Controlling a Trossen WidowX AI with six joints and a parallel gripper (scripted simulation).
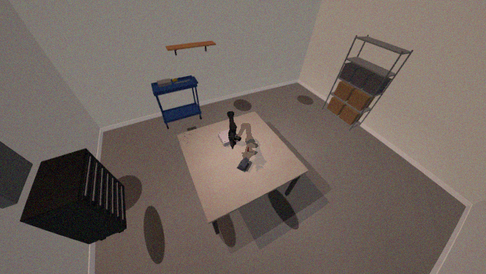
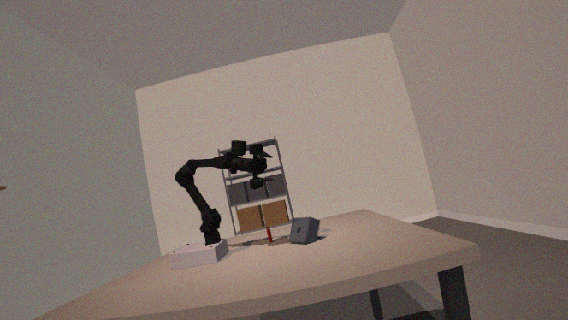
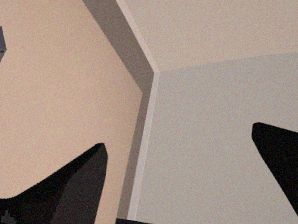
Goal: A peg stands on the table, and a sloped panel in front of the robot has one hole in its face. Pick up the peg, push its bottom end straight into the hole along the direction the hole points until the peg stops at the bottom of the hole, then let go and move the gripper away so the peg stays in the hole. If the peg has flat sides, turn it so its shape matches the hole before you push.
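Observation:
A small red peg [image 1: 248,148] [image 2: 269,234] stands upright on the table [image 1: 219,183] [image 2: 363,252]. Close beside it sits the grey sloped panel [image 1: 244,165] [image 2: 304,230]; its hole is too small to make out. The black arm [image 1: 231,128] rises from its base and reaches out sideways. My gripper [image 2: 266,168] [image 3: 180,140] is open and empty, high above the table and roughly over the peg. The wrist view shows only the two dark fingers against walls and floor; the peg and the panel are out of that view.
A white box [image 1: 222,137] [image 2: 198,253] lies on the table next to the arm's base. Around the table stand a blue cart [image 1: 176,97], a metal shelf rack [image 1: 362,80] [image 2: 257,201] and a black cabinet [image 1: 73,195].

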